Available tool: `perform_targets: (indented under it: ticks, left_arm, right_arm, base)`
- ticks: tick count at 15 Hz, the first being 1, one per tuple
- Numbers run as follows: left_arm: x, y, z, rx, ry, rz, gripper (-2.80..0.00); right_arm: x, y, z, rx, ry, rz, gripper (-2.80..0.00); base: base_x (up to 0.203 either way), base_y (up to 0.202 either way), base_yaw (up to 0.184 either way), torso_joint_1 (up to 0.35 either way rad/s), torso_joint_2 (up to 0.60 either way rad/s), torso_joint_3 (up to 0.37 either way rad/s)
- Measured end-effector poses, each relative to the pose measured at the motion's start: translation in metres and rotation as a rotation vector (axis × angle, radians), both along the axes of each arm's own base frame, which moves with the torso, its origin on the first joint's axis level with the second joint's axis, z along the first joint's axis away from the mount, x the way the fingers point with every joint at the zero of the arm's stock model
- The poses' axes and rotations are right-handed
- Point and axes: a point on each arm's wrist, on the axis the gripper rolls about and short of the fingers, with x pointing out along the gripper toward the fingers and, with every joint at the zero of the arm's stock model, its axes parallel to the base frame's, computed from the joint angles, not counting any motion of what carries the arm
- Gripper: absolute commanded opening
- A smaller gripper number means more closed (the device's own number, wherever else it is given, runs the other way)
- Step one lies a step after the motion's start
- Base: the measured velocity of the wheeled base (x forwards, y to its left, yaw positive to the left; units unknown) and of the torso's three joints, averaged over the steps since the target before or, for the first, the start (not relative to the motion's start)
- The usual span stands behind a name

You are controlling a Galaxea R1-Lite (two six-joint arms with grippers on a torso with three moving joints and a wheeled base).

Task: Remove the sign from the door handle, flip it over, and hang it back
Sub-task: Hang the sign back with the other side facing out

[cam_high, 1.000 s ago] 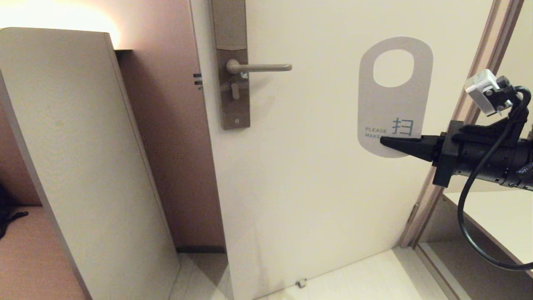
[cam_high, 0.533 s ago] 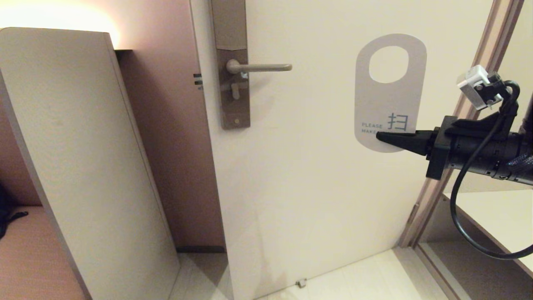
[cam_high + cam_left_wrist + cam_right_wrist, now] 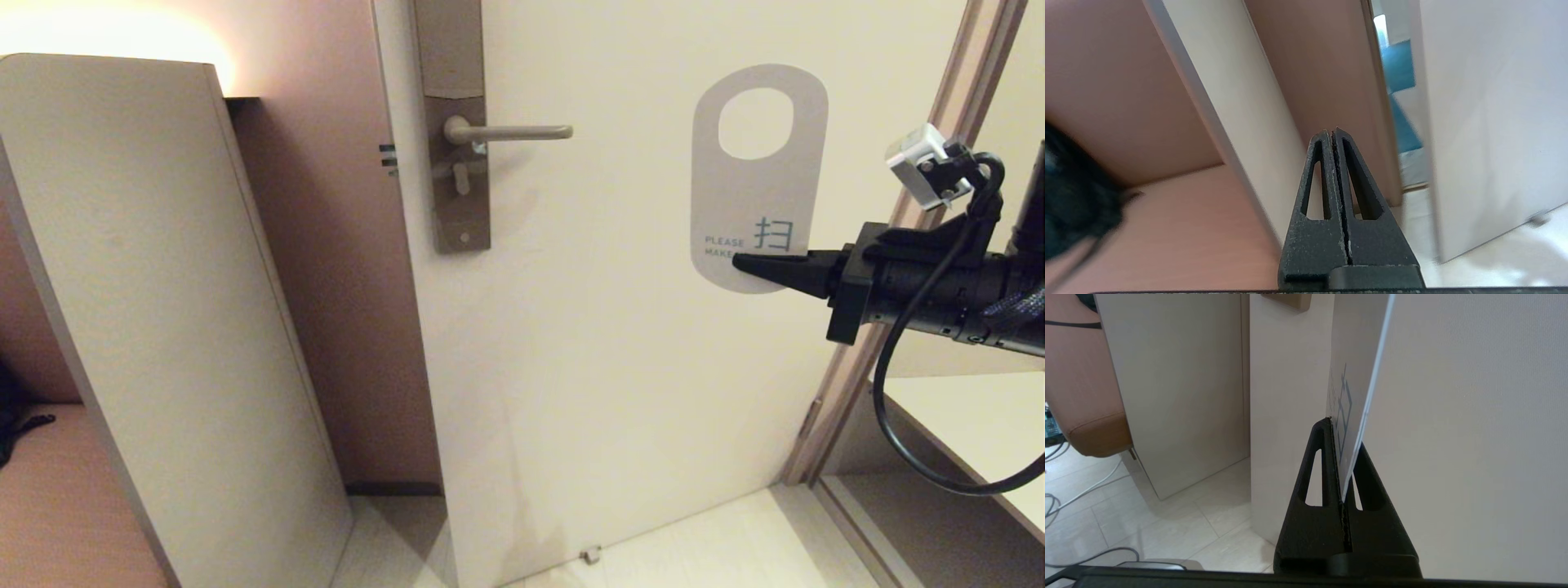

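The sign (image 3: 755,196) is held upright in front of the door, its white "PLEASE MAKE" side facing me and its oval hole at the top. My right gripper (image 3: 739,263) is shut on its lower edge, well to the right of the door handle (image 3: 514,131). The handle is bare and level on its tall lock plate (image 3: 457,122). In the right wrist view the sign (image 3: 1351,388) stands edge-on between the shut fingers of the right gripper (image 3: 1340,433). My left gripper (image 3: 1333,132) is shut and empty, out of the head view, low by the left panel.
The cream door (image 3: 612,367) fills the middle. A tall beige panel (image 3: 163,327) leans at the left. The door frame (image 3: 922,204) runs up at the right, behind my right arm. Pale tiled floor (image 3: 718,547) lies below.
My right gripper has carried the sign a little to the left, toward the handle. The handle and the left arm have not moved.
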Motion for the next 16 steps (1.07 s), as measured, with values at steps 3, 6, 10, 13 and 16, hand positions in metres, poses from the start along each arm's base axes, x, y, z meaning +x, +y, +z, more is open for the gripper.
perform_targets:
  ticks: [3,6,10,13,16]
  left_arm:
    - [0.0000,0.0000,0.0007,-0.159,-0.009,-0.007,-2.80]
    - [0.0001,-0.0006,-0.0050,-0.178,0.048,-0.028,-2.80]
    - [0.0001,-0.0007,-0.0056,-0.136,0.055,-0.030,-2.80]
    - [0.0001,-0.0007,-0.0057,-0.134,0.055,-0.032,-2.80]
    - [0.0001,-0.0007,-0.0056,-0.152,0.054,-0.030,-2.80]
  right_arm:
    - [0.0002,0.0000,0.0009,-0.001,-0.005,0.002,-2.80]
    - [-0.0006,0.0000,0.0020,-0.002,-0.010,0.002,-2.80]
    - [-0.0010,0.0002,0.0024,-0.003,-0.015,0.004,-2.80]
    - [-0.0002,0.0002,-0.0002,-0.004,-0.004,0.002,-2.80]
    - [0.0024,0.0006,-0.0003,-0.003,-0.004,0.001,-2.80]
  base:
    - [0.000,0.000,0.000,0.000,0.00,0.000]
    - [0.000,0.000,0.000,0.000,0.00,0.000]
    - [0.000,0.000,0.000,0.000,0.00,0.000]
    - [0.000,0.000,0.000,0.000,0.00,0.000]
    - [0.000,0.000,0.000,0.000,0.00,0.000]
